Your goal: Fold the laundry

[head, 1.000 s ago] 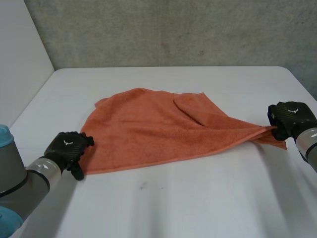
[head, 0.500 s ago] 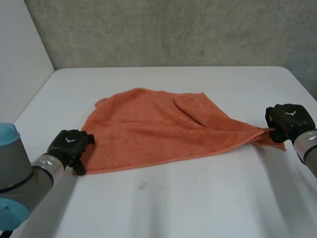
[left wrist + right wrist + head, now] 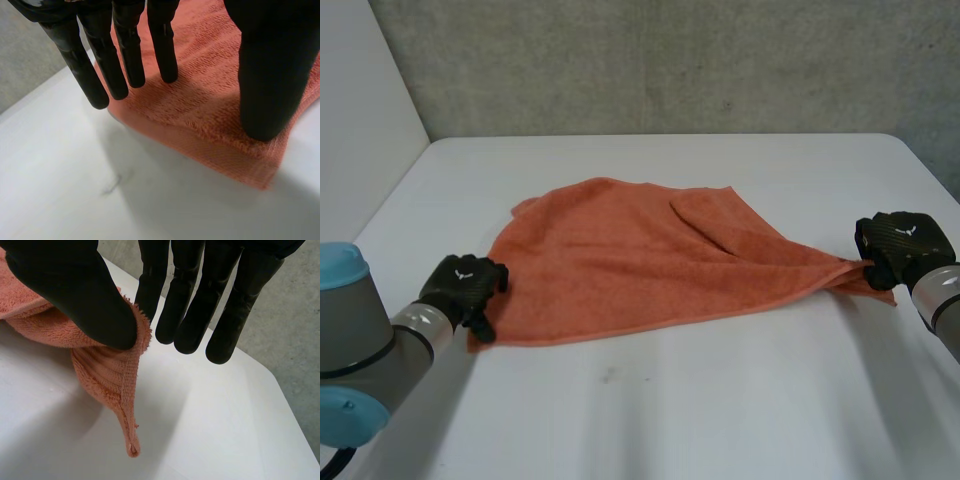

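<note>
An orange towel (image 3: 640, 262) lies spread on the white table (image 3: 720, 400), with a flap folded over near its far right. My left hand (image 3: 466, 285) is at the towel's near left corner. In the left wrist view its fingers (image 3: 131, 55) reach out straight above the towel (image 3: 205, 95) edge and its thumb rests on the cloth by the corner, so it is open. My right hand (image 3: 900, 240) is at the towel's right corner, which is drawn out to a point. There the thumb (image 3: 75, 295) pinches the bunched cloth (image 3: 107, 375) against a finger, and the corner's tip hangs below.
A grey concrete wall (image 3: 670, 60) runs behind the table, and a white panel (image 3: 360, 120) stands at its left side. A small dark mark (image 3: 608, 376) is on the table in front of the towel.
My left hand has slid in over the towel's near left corner and its fingers have drawn closer to the cloth. The right hand has barely moved, still holding its corner.
</note>
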Controlling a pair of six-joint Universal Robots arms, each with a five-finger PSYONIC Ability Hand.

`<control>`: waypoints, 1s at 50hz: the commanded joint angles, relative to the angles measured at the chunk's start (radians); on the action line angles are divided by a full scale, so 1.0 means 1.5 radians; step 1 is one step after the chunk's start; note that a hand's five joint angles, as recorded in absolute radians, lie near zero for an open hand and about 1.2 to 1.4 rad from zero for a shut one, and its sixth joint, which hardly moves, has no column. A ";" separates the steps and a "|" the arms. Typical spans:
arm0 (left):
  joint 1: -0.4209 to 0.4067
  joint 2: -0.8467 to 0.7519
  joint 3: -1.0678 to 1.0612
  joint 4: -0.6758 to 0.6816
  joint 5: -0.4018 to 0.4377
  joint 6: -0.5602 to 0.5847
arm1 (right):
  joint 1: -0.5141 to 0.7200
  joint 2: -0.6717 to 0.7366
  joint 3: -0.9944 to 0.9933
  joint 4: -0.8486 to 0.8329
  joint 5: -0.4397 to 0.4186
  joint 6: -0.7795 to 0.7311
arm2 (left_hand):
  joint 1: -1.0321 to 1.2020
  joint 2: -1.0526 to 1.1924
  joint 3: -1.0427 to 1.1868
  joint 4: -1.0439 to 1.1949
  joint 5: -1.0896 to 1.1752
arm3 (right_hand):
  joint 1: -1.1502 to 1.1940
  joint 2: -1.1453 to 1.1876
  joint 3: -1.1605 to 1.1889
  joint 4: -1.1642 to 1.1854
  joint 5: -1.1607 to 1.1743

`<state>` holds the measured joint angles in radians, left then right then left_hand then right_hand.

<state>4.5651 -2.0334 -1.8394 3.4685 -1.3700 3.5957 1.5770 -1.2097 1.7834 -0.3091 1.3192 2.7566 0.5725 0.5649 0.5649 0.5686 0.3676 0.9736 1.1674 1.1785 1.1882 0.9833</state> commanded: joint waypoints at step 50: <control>-0.009 0.004 -0.017 0.001 0.033 0.000 | -0.004 -0.002 0.008 -0.001 -0.002 -0.001 | 0.074 0.079 0.079 0.076 0.094 | 0.282 0.153 0.145 0.139 0.159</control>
<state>4.5422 -2.0020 -1.8880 3.4654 -1.3195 3.5959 1.5720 -1.2146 1.7952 -0.3098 1.3183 2.7557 0.5948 0.5904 0.5928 0.5857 0.4077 0.9736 1.1674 1.1814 1.1883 0.9834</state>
